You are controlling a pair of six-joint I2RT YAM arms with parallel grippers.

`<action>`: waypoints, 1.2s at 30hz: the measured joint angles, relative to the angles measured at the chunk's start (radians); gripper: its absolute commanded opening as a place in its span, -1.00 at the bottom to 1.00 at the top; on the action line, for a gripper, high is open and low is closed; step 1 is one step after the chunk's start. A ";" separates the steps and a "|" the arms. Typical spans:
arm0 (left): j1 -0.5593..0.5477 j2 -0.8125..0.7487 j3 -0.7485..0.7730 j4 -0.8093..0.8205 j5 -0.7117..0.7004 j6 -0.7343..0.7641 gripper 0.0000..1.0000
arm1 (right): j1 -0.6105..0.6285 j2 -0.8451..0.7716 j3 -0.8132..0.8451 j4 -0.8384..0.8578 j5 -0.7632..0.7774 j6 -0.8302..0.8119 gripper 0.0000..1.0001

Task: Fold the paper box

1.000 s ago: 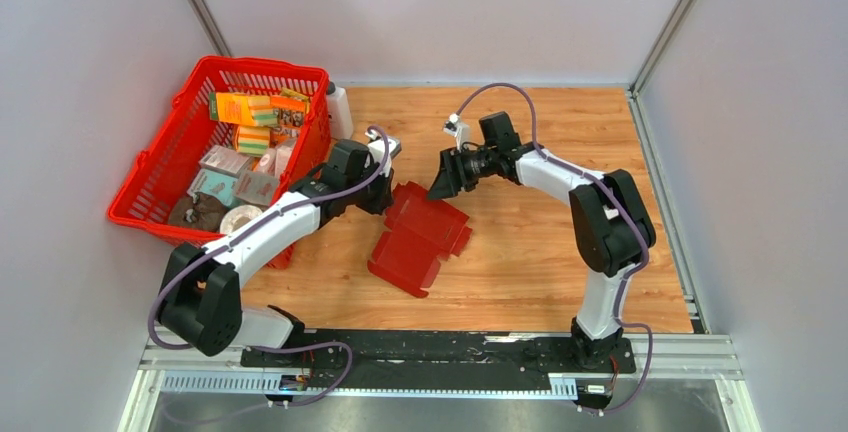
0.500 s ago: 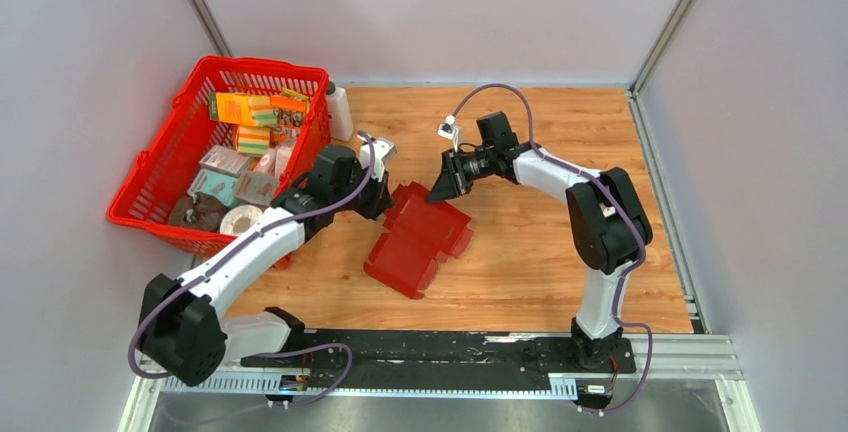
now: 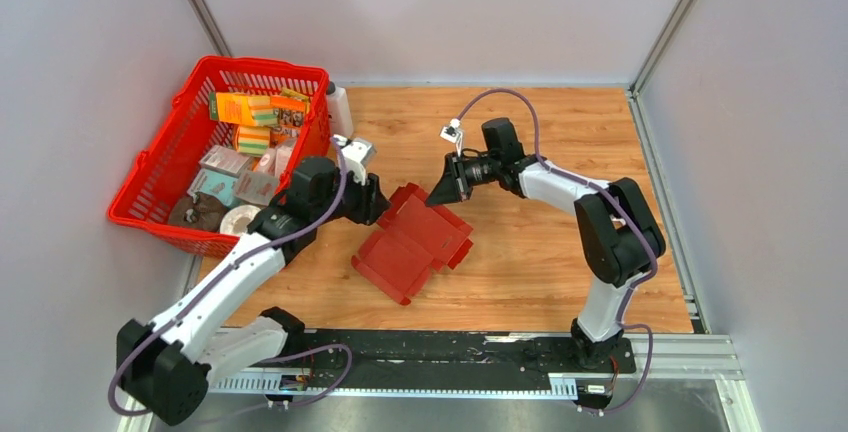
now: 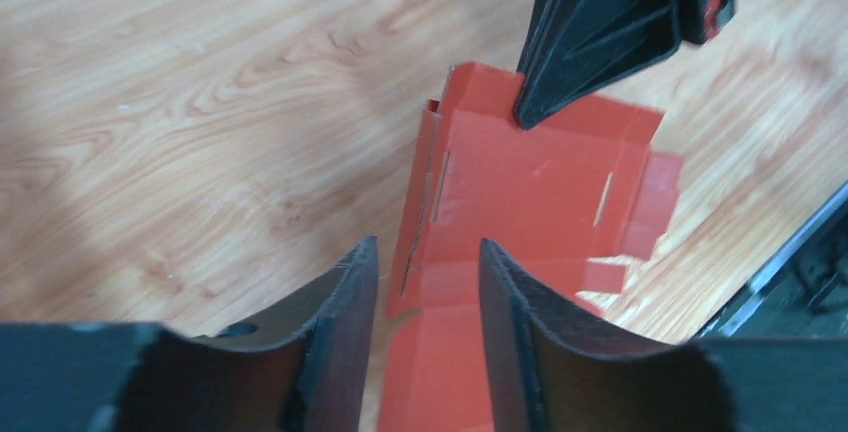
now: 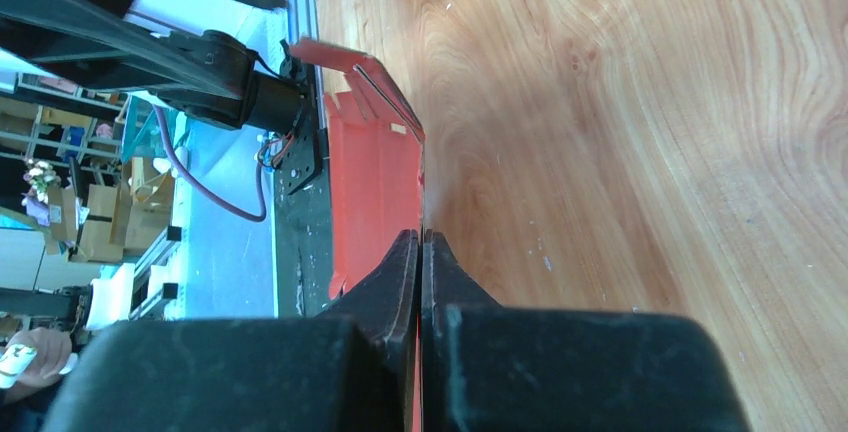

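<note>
Red cardboard sheet, the paper box (image 3: 408,242), is held unfolded above the wooden table (image 3: 560,252) near the centre of the overhead view. It sits between the two arms and is turned diagonal to the table edges. Slots and small tabs show along its sides in the left wrist view (image 4: 530,182).

Right gripper (image 3: 440,190): the jaws are pressed together with no gap visible. In the right wrist view (image 5: 420,237) the sheet (image 5: 370,182) is seen edge-on and runs straight out from the fingertips. A thin red line shows between the fingers lower in that frame, so the jaws are pinched on the sheet's edge. The left wrist view shows the same tip (image 4: 524,117) meeting the sheet's upper edge, at a flap held above the table.

Left gripper (image 3: 372,200): the jaws are apart by a moderate gap. In its own camera (image 4: 428,247) the two black fingers (image 4: 340,322) frame the end of the sheet at the bottom of the frame, and red cardboard fills the space between them. Cannot tell whether either finger touches the card; nothing is clamped.

Upper left of the overhead view: red mesh basket (image 3: 215,64) holding printed packages. A white bottle (image 3: 339,110) stands just beside its right side.
</note>
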 measured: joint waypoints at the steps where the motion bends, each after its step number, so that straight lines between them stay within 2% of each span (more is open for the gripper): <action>1: 0.000 -0.035 0.000 -0.006 -0.018 -0.018 0.09 | 0.000 -0.006 -0.008 0.025 0.009 0.018 -1.00; 4: 0.000 -0.126 0.011 -0.027 -0.076 -0.067 0.04 | 0.000 -0.018 -0.026 0.072 0.031 0.056 -1.00; 7: -0.001 -0.124 0.079 -0.071 -0.106 -0.105 -0.17 | 0.000 -0.035 -0.043 0.100 0.058 0.082 -1.00; 11: -0.045 -0.013 0.208 -0.113 -0.139 -0.117 -0.24 | 0.000 -0.053 -0.048 0.126 0.076 0.103 -1.00; 14: -0.115 0.078 0.294 -0.134 -0.190 -0.114 -0.43 | 0.000 -0.064 -0.056 0.143 0.081 0.113 -1.00; 23: -0.224 0.330 0.536 -0.249 -0.433 -0.114 -0.77 | 0.000 -0.105 -0.081 0.177 0.103 0.128 -1.00; 28: -0.265 0.419 0.605 -0.303 -0.553 -0.109 -0.83 | 0.000 -0.107 -0.083 0.183 0.105 0.132 -1.00; 36: -0.292 0.496 0.621 -0.355 -0.639 -0.107 -0.90 | 0.000 -0.109 -0.092 0.193 0.105 0.140 -1.00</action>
